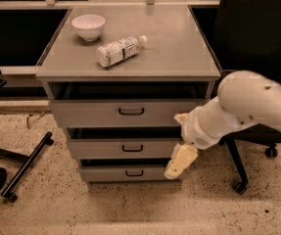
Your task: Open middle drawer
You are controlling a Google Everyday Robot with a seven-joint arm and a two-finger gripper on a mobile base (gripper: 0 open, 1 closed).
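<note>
A grey cabinet (130,72) holds three flat-fronted drawers, each with a small black loop handle. The middle drawer (105,148) sits between the taller top drawer (91,114) and the smallest bottom drawer (105,173); its handle (132,148) is at the centre of its front. My gripper (179,161) hangs from the white arm (247,106) in front of the right end of the middle and bottom drawer fronts, to the right of the middle handle. It holds nothing that I can see.
A white bowl (88,25) and a lying plastic bottle (119,50) rest on the cabinet top. A black office chair (257,43) stands to the right, behind the arm. Another chair's base leg (26,165) lies on the speckled floor at the left.
</note>
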